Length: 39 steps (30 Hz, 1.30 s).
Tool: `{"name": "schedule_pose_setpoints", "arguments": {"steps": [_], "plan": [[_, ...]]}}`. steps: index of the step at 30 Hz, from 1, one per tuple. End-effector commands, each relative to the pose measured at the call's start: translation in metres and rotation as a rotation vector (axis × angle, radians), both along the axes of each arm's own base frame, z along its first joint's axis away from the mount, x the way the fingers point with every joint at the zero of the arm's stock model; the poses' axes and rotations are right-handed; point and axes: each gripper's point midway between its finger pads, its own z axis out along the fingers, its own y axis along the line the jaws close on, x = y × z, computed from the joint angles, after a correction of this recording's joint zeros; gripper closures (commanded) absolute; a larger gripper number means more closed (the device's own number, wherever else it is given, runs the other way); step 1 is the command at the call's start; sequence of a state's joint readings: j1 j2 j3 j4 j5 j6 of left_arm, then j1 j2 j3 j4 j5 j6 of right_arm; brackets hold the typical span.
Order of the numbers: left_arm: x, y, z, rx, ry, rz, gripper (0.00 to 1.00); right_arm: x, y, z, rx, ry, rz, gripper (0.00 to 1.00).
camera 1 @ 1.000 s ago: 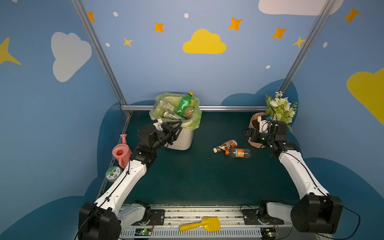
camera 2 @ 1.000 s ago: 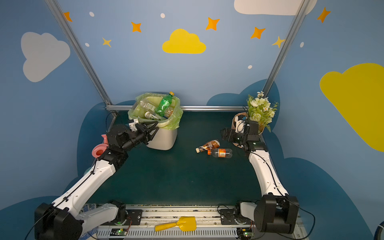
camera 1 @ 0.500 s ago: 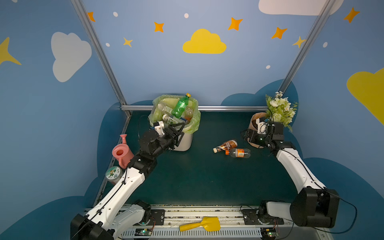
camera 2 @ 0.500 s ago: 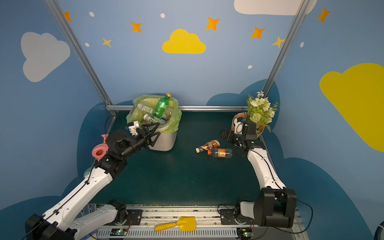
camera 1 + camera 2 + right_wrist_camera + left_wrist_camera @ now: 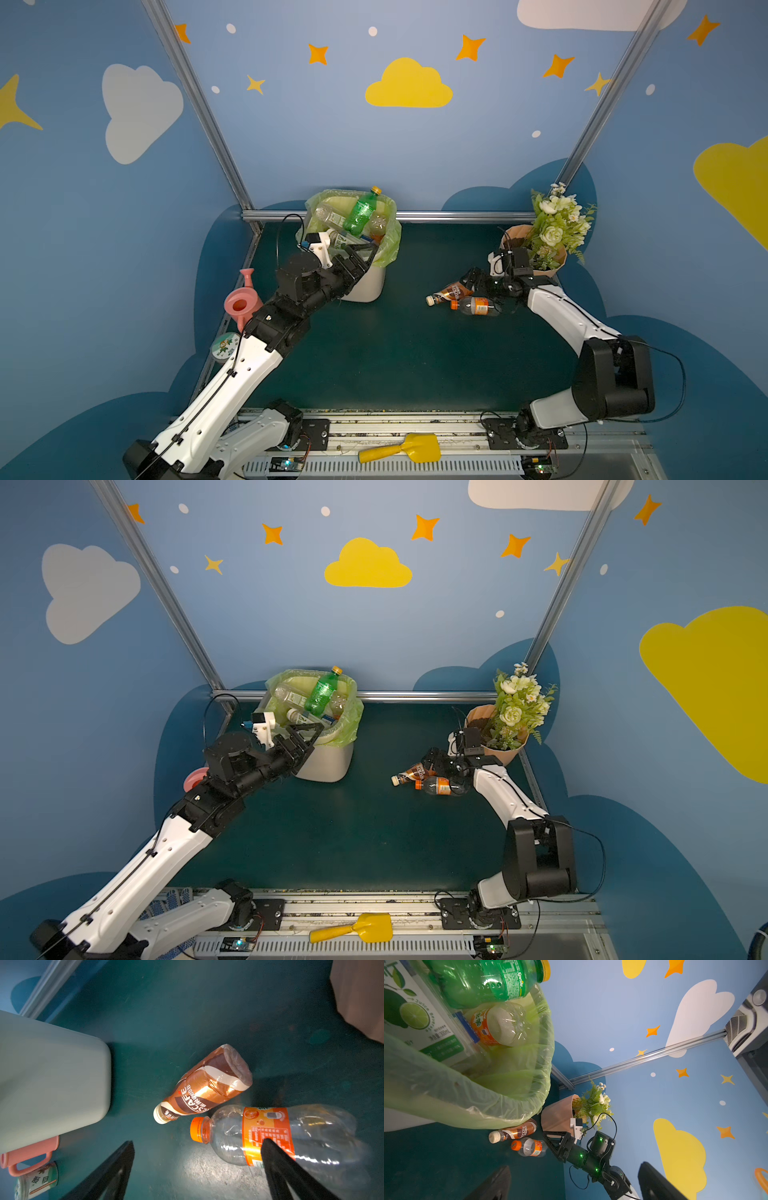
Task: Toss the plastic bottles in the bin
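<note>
the bin (image 5: 368,284) stands at the back of the dark green mat (image 5: 395,357), left of centre in both top views, close to the rear rail. it is filled nearly to its rim, and a green sprite bottle (image 5: 360,212) sticks out above the yellow-green liner. the left gripper (image 5: 370,251) hangs at the bin's near rim, jaws spread wide with nothing between them.

right of centre two bottles lie on their sides just beside each other, caps toward the bin: a brown nescafe bottle (image 5: 449,291) and a clear orange-labelled bottle (image 5: 478,306). the right gripper (image 5: 473,282) is over them, jaws wide and empty. in the right wrist view one finger (image 5: 280,1167) overlaps the clear bottle, though contact cannot be told.

the flowerpot (image 5: 550,270) stands just behind that wrist. a narrow stretch of bare mat lies between bin and bottles. a pink watering can (image 5: 241,305) and a small cup (image 5: 223,347), possibly a tin, sit at the left edge. a yellow scoop (image 5: 403,451) lies on the front rail.
</note>
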<state>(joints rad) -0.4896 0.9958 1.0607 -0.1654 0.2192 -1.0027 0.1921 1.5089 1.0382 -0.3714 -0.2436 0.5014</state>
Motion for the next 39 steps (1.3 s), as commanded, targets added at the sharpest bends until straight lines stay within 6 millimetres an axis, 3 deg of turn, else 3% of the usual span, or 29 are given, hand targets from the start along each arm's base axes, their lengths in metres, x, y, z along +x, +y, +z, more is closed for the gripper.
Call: {"name": "schedule_pose_setpoints", "arguments": {"steps": [1, 4, 9, 31, 39], "plan": [[-0.007, 0.013, 0.001, 0.138, -0.039, 0.031, 0.01, 0.005, 0.000, -0.007, -0.034, 0.051, -0.041, 0.07], [-0.013, 0.022, 0.005, 0.200, -0.065, 0.051, 0.00, 0.007, 0.001, -0.020, -0.040, 0.085, -0.064, 0.07], [-0.015, 0.033, 0.008, 0.273, -0.100, 0.086, 0.00, 0.018, 0.013, -0.023, -0.069, 0.089, -0.049, 0.07], [-0.039, 0.080, 0.018, 0.473, -0.197, 0.209, 0.00, 0.041, 0.045, -0.070, -0.147, 0.218, 0.003, 0.08], [-0.047, 0.096, 0.017, 0.512, -0.212, 0.258, 0.00, 0.056, 0.059, -0.087, -0.163, 0.244, 0.038, 0.20]]}}
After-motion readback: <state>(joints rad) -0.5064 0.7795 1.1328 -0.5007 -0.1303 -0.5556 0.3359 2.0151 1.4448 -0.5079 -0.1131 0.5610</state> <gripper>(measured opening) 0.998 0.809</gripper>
